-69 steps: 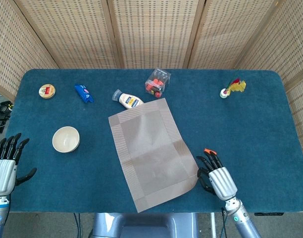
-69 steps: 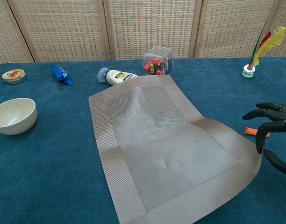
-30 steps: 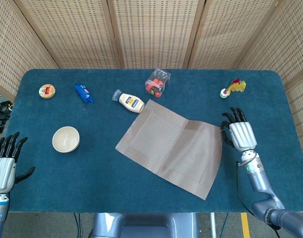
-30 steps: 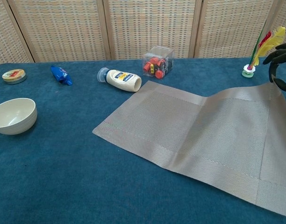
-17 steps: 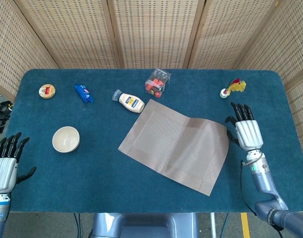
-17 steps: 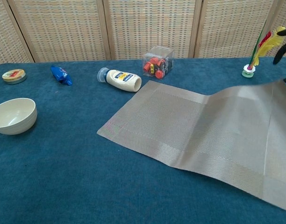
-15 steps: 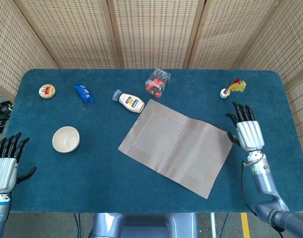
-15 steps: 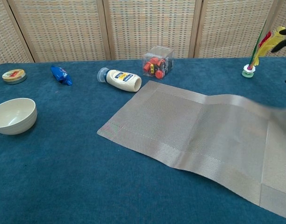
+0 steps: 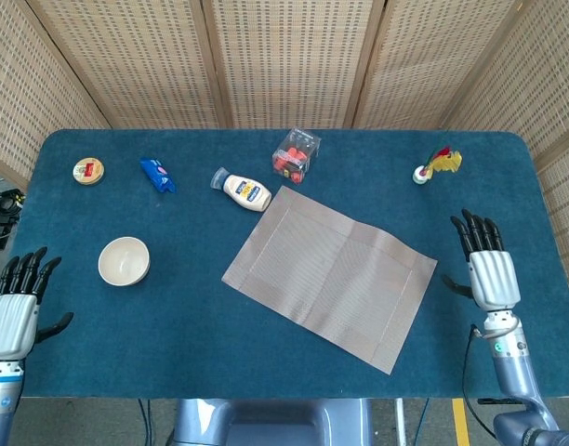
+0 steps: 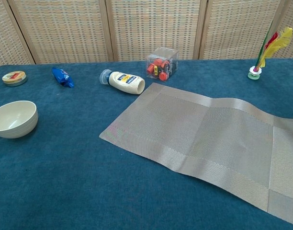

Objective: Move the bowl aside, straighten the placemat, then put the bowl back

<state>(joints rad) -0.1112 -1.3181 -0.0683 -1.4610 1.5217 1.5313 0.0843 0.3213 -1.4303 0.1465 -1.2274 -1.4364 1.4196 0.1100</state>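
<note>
The grey woven placemat [image 9: 329,276] [image 10: 204,141] lies spread with a raised ripple in the middle of the blue table, still skewed, its long side running from upper left to lower right. The cream bowl [image 9: 124,260] [image 10: 13,118] stands empty on the cloth well to the left of the mat. My right hand [image 9: 490,268] is open with fingers spread, just right of the mat's right corner and not touching it. My left hand [image 9: 15,307] is open at the table's front left edge, below and left of the bowl. Neither hand shows in the chest view.
Along the back stand a round tin [image 9: 87,170], a blue packet [image 9: 157,175], a lying mayonnaise bottle [image 9: 243,190] touching the mat's far corner, a clear box of red pieces [image 9: 296,154] and a feather shuttlecock [image 9: 435,165].
My right hand swung the mat's near end round to the right, let it go and drew back to the right. The mat has settled with a ripple still in it. The bowl and left hand stayed put.
</note>
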